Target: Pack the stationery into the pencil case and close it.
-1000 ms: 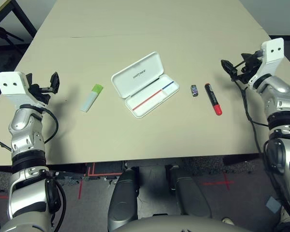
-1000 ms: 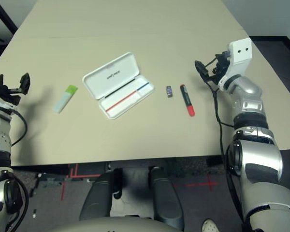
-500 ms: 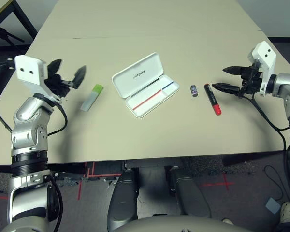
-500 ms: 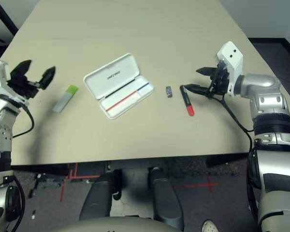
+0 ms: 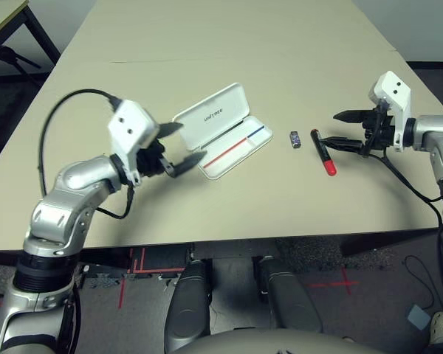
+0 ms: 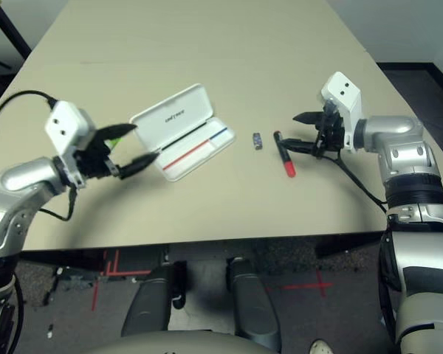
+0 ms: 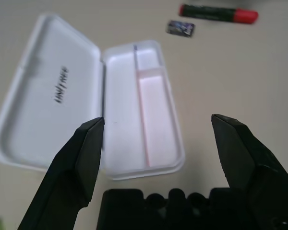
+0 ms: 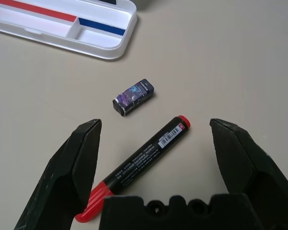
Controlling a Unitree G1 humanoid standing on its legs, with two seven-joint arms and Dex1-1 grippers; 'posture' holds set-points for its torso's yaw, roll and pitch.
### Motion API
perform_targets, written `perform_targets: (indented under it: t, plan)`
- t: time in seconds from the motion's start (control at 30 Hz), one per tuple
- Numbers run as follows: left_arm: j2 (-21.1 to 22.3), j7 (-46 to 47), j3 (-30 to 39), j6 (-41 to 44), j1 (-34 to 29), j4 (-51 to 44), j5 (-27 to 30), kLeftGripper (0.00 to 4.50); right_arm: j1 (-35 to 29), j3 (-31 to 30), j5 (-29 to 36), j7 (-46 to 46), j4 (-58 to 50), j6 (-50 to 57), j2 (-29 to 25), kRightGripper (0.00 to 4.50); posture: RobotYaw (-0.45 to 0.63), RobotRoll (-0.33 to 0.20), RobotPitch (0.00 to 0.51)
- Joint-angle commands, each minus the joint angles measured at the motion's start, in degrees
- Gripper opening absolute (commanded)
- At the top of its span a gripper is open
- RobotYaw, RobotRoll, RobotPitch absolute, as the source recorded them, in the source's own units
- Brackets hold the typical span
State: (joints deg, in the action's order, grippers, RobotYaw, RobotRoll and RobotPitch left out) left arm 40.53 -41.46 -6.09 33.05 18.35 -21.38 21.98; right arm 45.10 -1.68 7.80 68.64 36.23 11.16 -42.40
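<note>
Both tools wide and empty: the left tool (image 5: 183, 147) hovering by the open pencil case (image 5: 225, 133), part-covering the highlighter (image 6: 115, 140); the right tool (image 5: 341, 130) over the marker (image 5: 324, 153). Small block (image 5: 295, 139) sits between case and marker, bare surface (image 5: 229, 210) stretching to the near edge.
</note>
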Motion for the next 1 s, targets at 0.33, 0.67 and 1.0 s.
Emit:
perform_targets:
  t: [0.33,0.67,1.0]
  plan:
    - [-2.2,-3.33,-13.21,1.73,4.47,3.47,-9.55,4.47,-2.4,-0.43,-0.5,-0.9,-2.64,0.87,0.42,4.5,0.04,0.0,0.21]
    - [-4.22,-5.1,-16.27,1.51,6.86,8.02,-13.32,4.47,-3.05,-0.4,-0.57,-2.13,-3.56,0.95,0.82,4.5,0.02,0.0,0.21]
    - [-4.69,-6.42,-17.22,3.78,8.94,11.63,-16.26,4.47,-4.01,0.04,-0.3,-3.72,-4.79,0.84,0.95,4.5,0.0,0.0,0.207]
